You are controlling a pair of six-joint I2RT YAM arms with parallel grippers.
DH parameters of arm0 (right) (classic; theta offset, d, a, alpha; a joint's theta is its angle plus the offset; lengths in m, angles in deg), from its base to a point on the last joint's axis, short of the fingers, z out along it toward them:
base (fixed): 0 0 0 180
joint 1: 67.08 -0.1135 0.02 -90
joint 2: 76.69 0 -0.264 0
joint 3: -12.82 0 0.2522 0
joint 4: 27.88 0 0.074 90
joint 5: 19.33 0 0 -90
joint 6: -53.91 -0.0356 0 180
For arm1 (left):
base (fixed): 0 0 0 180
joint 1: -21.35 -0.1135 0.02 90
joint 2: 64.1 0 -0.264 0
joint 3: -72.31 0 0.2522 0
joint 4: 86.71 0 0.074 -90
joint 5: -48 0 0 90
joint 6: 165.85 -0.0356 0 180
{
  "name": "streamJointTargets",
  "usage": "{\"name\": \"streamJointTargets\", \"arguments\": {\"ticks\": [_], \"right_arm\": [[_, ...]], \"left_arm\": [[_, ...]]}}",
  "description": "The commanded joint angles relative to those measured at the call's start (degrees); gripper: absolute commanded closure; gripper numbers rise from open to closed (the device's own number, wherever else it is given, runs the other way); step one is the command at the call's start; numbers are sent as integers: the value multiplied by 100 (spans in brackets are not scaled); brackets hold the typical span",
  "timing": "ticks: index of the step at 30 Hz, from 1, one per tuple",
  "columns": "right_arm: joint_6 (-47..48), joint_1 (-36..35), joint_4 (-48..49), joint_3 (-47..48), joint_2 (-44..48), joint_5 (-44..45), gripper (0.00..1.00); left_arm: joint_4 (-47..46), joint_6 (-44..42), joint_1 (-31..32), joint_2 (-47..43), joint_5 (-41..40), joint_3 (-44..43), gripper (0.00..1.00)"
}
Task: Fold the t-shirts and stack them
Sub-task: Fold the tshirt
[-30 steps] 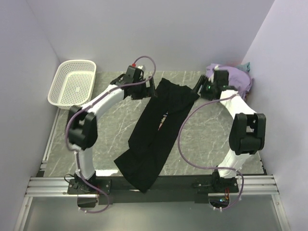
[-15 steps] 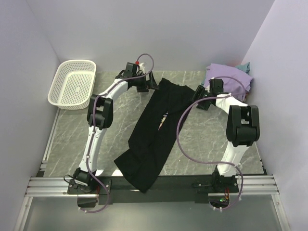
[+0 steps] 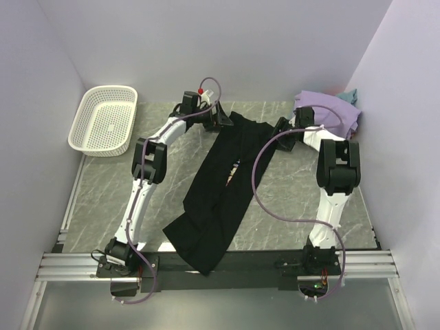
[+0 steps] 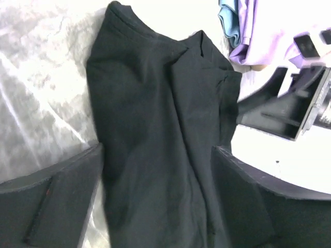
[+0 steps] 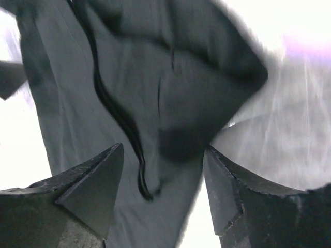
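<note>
The black t-shirt (image 3: 220, 185) lies as a long crumpled strip, running diagonally from the far middle of the table to the near edge, where its end hangs over. My left gripper (image 3: 224, 119) is open at the strip's far left corner; in the left wrist view the black cloth (image 4: 150, 119) fills the gap between its fingers (image 4: 51, 201). Over the far right corner my right gripper (image 3: 280, 132) is open, with a dark fold (image 5: 170, 108) between its fingers (image 5: 243, 201). The lavender t-shirt (image 3: 331, 113) is bunched at the far right, and the teal t-shirt (image 3: 350, 95) peeks out behind it.
A white perforated basket (image 3: 103, 118) stands at the far left corner. The right gripper's body (image 4: 289, 108) shows in the left wrist view beside the lavender cloth (image 4: 274, 31) and teal cloth (image 4: 230, 26). Walls close in the table on three sides.
Both arms have stretched out toward the far end of the black shirt. The left gripper moved right onto its corner, and the right gripper shifted slightly left over it.
</note>
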Motion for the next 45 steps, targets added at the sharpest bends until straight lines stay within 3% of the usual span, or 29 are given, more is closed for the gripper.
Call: {"name": "streamJointTargets", "arguments": {"ticks": [1,3,5,6,9,18,19,20,22,23,26,27,28,29,30,31,34,37,41,43,45], "right_arm": [[65,-27,-452,822,-532,-101,32],[118,-53,-734,1426,-883,-198,45],[144,-210,-1024,1815,-1122,-355,54],[161,-238,-1147,2260,-1254,-374,62],[232,-378,-1517,3183,-1885,-505,70],[-242,-431,-1676,5612,-3143,-1024,70],[-373,-423,-1545,5744,-3231,-1155,68],[-453,-423,-1431,5885,-3302,-1226,58],[-602,-423,-1044,5834,-3338,-1340,48],[-621,-423,-878,5572,-3294,-1367,37],[-490,-422,-349,4835,-2856,-1350,25],[-419,-414,-253,4657,-2576,-1315,24],[-271,-414,-200,4482,-2417,-1297,23],[-200,-414,-173,4149,-2267,-1297,23],[-60,-422,-225,3998,-1961,-1297,23],[-15,-440,-243,3822,-1793,-1323,23],[187,-545,-278,2892,-993,-1525,23],[188,-695,-148,1680,-80,-1665,23],[240,-967,12,-252,1037,-1675,23],[390,-1212,-172,-800,1626,-1413,23],[495,-1354,-304,-1573,2127,-1280,23]], "left_arm": [[-539,682,-4,457,490,-258,28],[-723,893,-13,510,490,-170,68],[-803,999,-22,527,507,-152,85],[-838,1087,-31,527,490,-134,99],[-1145,1306,-136,405,428,58,99],[-1796,1817,-1031,-61,34,348,99],[-1884,1843,-1111,-166,-37,506,99],[-2067,1878,-1181,-263,-99,821,99],[-2209,1905,-1384,-527,-275,1077,99],[-2270,1922,-1436,-614,-301,1192,99],[-2350,1957,-1577,-511,-188,958,99],[-2376,1984,-1595,-466,-144,860,94],[-2446,2028,-1595,-440,13,754,76],[-2534,2185,-1595,-422,102,762,34],[-2857,2291,-1586,-465,181,849,10],[-2990,2387,-1578,-544,347,1155,1],[-3081,2459,-1499,-1123,586,1797,0],[-2432,1863,-1332,-2282,148,3558,1],[-1878,1185,-884,-4361,-888,5689,0],[-1780,1141,-507,-4998,-1477,6837,1],[-1376,1009,-121,-5851,-2038,7500,1]]}}
